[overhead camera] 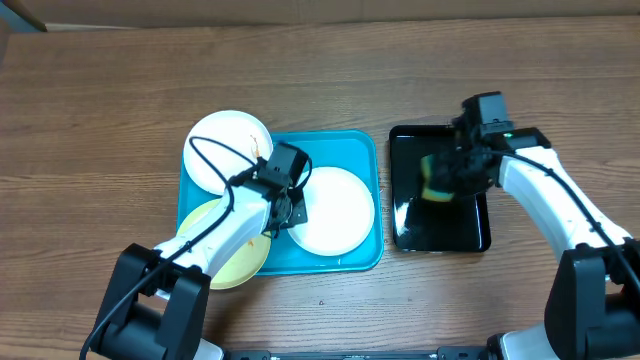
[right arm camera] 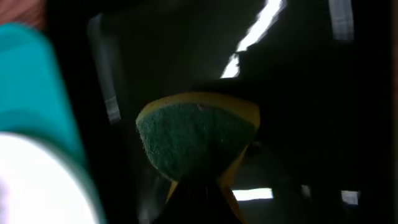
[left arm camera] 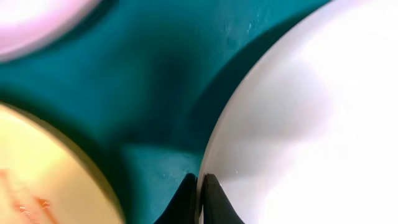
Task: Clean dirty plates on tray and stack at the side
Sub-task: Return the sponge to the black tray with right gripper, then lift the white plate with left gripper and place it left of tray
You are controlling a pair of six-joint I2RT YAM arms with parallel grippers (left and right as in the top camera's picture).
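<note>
A white plate (overhead camera: 335,210) lies on the right half of the turquoise tray (overhead camera: 340,145). My left gripper (overhead camera: 285,215) is at its left edge. In the left wrist view the left gripper (left arm camera: 199,186) is shut, with that plate's (left arm camera: 311,112) rim running in between its tips. A second white plate (overhead camera: 225,145) with an orange smear overlaps the tray's back left corner. A yellow-green plate (overhead camera: 235,255), smeared orange, overlaps the front left corner. My right gripper (overhead camera: 445,180) is shut on a yellow-and-green sponge (right arm camera: 193,137) over the black tray (overhead camera: 440,235).
The black tray stands just right of the turquoise tray with a narrow gap between them. Bare wooden table surrounds both trays. A cable loops from the left arm over the back left plate.
</note>
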